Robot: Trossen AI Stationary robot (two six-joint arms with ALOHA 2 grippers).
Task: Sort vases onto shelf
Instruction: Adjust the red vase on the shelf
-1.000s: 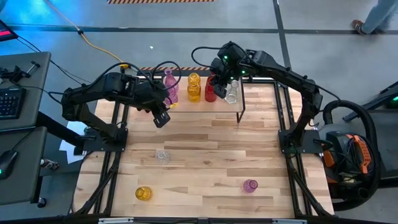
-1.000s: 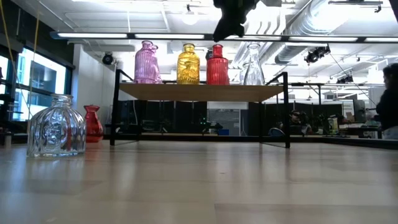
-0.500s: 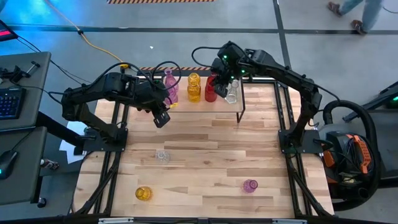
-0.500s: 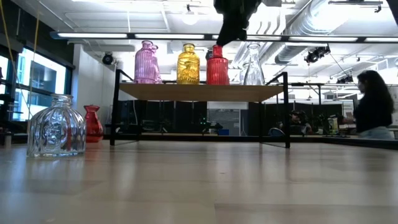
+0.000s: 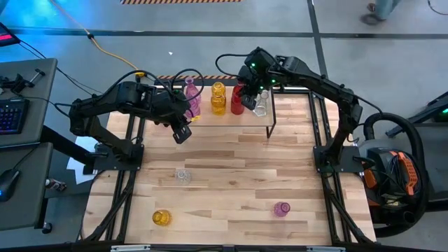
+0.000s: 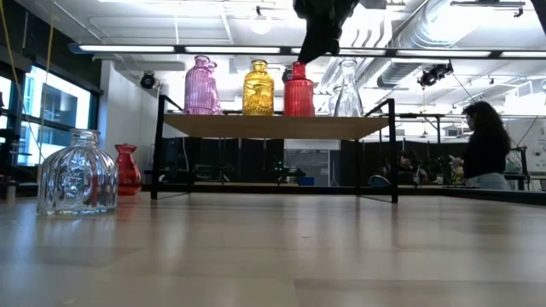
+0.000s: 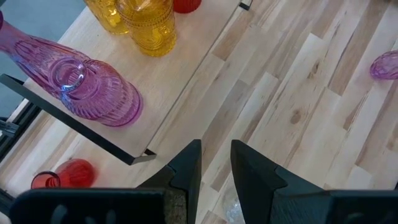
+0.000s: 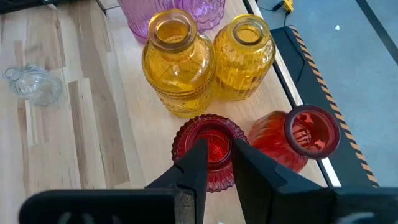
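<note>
The shelf (image 6: 273, 126) stands at the table's far edge. It bears a pink vase (image 5: 191, 98), a yellow vase (image 5: 218, 99), a red vase (image 8: 208, 152) and a clear vase (image 5: 261, 103), with more yellow and red ones behind them in the right wrist view. My right gripper (image 8: 217, 149) hangs right over the red vase's mouth, pointing steeply down, with a narrow gap between its fingers. My left gripper (image 7: 216, 155) waits above the table by the shelf's left front corner, narrowly open and holding nothing. My right gripper's fingertips (image 8: 198, 155) stand over the red vase's scalloped rim (image 8: 186, 134), coming from above. Whether they touch the rim, I cannot tell. The vase stands upright on the shelf.
On the table lie a clear vase (image 5: 183, 175), a yellow vase (image 5: 162, 218) and a pink vase (image 5: 281, 208). A small red vase (image 6: 126, 169) stands beyond the shelf's left leg. A person (image 6: 486, 153) is in the room behind.
My right gripper has tipped a little downward toward the red vase's mouth. The vase has not moved. A person has walked through the room behind the table.
</note>
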